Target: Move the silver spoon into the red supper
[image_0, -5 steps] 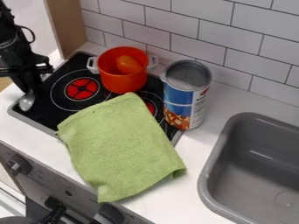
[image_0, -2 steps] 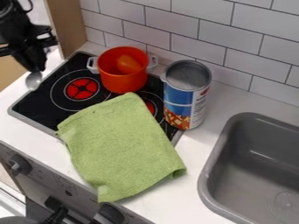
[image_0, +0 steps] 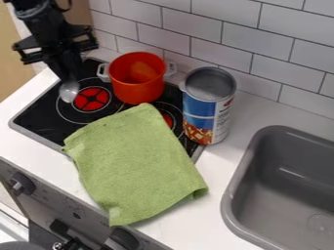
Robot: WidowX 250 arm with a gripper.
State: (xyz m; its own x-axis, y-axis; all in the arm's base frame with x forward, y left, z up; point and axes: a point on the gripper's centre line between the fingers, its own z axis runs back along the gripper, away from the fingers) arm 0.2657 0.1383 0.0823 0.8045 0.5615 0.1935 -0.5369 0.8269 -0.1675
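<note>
— Can see the tool [image_0: 67,80]?

— Yes, at the upper left, pointing down over the black stovetop [image_0: 39,114]. Is clamped on the silver spoon [image_0: 69,92].

— Holds which part?

— Cannot tell exactly. Shows just the bowl below the fingertips, rounded end down, in front of the left edge of a red-centred burner [image_0: 91,99].

— Inside the red pot [image_0: 137,90] or outside?

— Outside, to the left of the pot, apart from it. Find that pot upright at the back of the stovetop, with a pale handle on either side. Look inside it and notice an orange thing [image_0: 142,72], too hidden to name.

— And to the right of that?

— Find a tall blue-labelled can [image_0: 201,110], upright, near the pot, by the stovetop's right end. Then, farther right, see a grey sink [image_0: 277,195] set into the white tabletop [image_0: 196,215].

— Any cloth?

— Yes, a green towel [image_0: 134,166]. Lies spread across the front right of the stovetop and on over the tabletop, down to the front edge. Covers part of a second burner [image_0: 168,119].

— Behind everything?

— Pale wall tiles [image_0: 281,49]. Along the front, dark knobs [image_0: 23,183] on a grey panel [image_0: 39,200].
</note>
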